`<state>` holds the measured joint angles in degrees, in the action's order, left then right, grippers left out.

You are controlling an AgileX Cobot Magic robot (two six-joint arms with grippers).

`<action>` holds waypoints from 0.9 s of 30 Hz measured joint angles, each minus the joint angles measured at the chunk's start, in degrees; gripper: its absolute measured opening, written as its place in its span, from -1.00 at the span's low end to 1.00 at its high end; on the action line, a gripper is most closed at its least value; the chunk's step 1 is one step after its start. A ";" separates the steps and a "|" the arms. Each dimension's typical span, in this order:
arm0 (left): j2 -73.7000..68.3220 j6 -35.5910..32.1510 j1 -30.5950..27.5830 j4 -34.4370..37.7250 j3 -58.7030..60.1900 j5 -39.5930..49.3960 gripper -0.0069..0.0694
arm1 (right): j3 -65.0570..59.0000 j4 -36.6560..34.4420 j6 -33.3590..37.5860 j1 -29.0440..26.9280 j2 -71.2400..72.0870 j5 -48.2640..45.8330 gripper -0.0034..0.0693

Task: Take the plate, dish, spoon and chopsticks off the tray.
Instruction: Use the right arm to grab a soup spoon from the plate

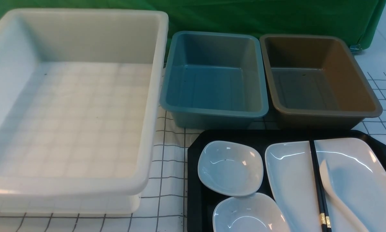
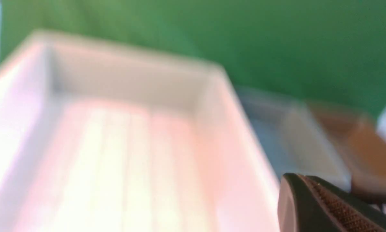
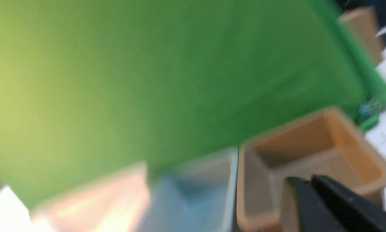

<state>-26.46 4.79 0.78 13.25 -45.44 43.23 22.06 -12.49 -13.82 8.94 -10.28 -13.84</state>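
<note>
Tray (image 1: 192, 180) rim sits just beside blue bin (image 1: 214, 113).

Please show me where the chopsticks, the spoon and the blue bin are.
chopsticks (image 1: 319, 185): front view, middle of the sticks.
spoon (image 1: 326, 177): front view, its bowl.
blue bin (image 1: 212, 111): front view, near rim.

You've got a glossy, smooth white plate (image 1: 289, 183), spoon (image 1: 336, 196) and small dishes (image 1: 230, 167), a matt black plastic tray (image 1: 193, 180), slick black chopsticks (image 1: 318, 187) with a shiny gold band, smooth plastic bins (image 1: 154, 106), and green cloth (image 1: 244, 16).
</note>
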 joint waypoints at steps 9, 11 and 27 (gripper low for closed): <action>-24.59 -19.98 0.00 18.38 -9.36 13.54 -0.83 | 24.59 8.53 10.17 9.93 -33.86 -43.37 -0.89; -27.35 -23.05 0.16 21.72 -11.18 14.59 -0.84 | 26.40 11.75 11.06 10.06 -38.95 -47.06 -0.89; -43.67 -6.09 42.69 3.03 -16.14 12.99 -0.85 | 27.50 15.06 16.93 10.06 -67.95 -44.32 -0.10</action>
<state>-70.13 -1.31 43.47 16.28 -61.59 56.22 49.56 2.57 3.11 19.00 -78.23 -58.16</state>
